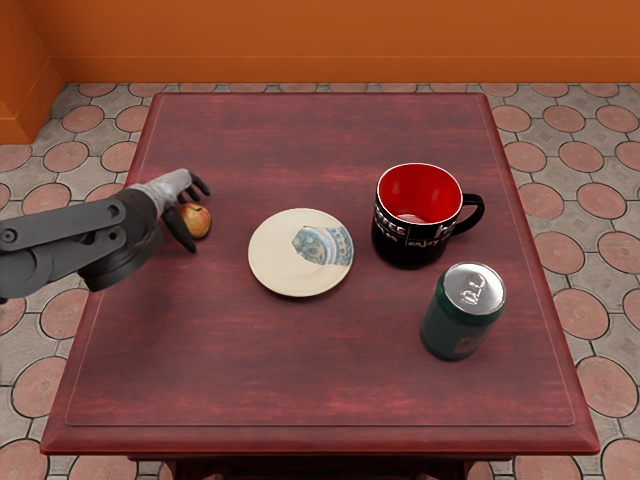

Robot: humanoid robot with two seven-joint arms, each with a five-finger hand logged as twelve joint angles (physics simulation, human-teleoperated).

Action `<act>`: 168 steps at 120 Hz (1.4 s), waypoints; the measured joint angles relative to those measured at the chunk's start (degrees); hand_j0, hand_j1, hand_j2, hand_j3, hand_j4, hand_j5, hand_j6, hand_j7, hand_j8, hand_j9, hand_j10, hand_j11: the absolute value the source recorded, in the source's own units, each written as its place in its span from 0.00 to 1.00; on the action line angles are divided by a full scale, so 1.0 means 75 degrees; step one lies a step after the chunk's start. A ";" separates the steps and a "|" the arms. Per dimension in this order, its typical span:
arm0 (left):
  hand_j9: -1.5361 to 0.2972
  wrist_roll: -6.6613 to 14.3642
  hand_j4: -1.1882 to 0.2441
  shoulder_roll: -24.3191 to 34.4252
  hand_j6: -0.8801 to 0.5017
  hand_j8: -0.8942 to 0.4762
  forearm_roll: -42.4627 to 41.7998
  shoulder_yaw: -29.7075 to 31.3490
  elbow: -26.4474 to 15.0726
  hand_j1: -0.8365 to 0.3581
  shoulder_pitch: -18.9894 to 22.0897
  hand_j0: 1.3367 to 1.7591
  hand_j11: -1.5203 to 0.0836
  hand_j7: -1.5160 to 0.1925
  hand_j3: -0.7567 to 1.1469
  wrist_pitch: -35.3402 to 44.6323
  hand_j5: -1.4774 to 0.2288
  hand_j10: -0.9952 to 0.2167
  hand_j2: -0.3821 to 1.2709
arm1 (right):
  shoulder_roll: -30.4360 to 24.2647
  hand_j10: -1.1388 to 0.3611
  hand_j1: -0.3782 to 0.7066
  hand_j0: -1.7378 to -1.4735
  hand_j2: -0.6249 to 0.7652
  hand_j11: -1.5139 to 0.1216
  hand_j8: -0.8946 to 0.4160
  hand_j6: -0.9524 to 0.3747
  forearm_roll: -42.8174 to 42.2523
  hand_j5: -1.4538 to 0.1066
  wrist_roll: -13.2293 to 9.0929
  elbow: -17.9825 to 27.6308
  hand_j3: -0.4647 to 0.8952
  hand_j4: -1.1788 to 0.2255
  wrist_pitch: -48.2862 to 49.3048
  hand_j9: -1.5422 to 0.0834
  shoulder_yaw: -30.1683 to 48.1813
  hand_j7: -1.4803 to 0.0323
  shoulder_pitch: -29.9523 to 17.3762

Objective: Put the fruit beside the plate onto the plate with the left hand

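A small red-and-yellow fruit (198, 220), like an apple, lies on the dark red table left of the plate. The cream plate (290, 265) with a blue pattern sits near the table's middle, a short gap from the fruit. My left hand (186, 212) comes in from the left edge and sits right at the fruit, dark fingertips curved around its left and near sides. The fruit still rests on the table, and I cannot tell whether the fingers press on it. The right arm is out of view.
A black mug (418, 216) with a red inside stands right of the plate. A green can (462, 311) with a silver top stands in front of the mug. The table's left edge (100, 290) runs beneath my forearm.
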 joint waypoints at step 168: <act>0.37 0.0004 0.38 0.0454 0.30 0.35 -0.0133 -0.0137 -0.0841 0.43 -0.0065 0.75 0.42 0.39 0.40 -0.0022 0.36 0.31 0.42 | 0.0000 0.76 0.03 0.30 0.45 0.93 0.68 0.72 -0.0005 0.93 0.0006 -0.0011 0.34 0.84 -0.0001 0.95 -0.0004 0.98 0.0000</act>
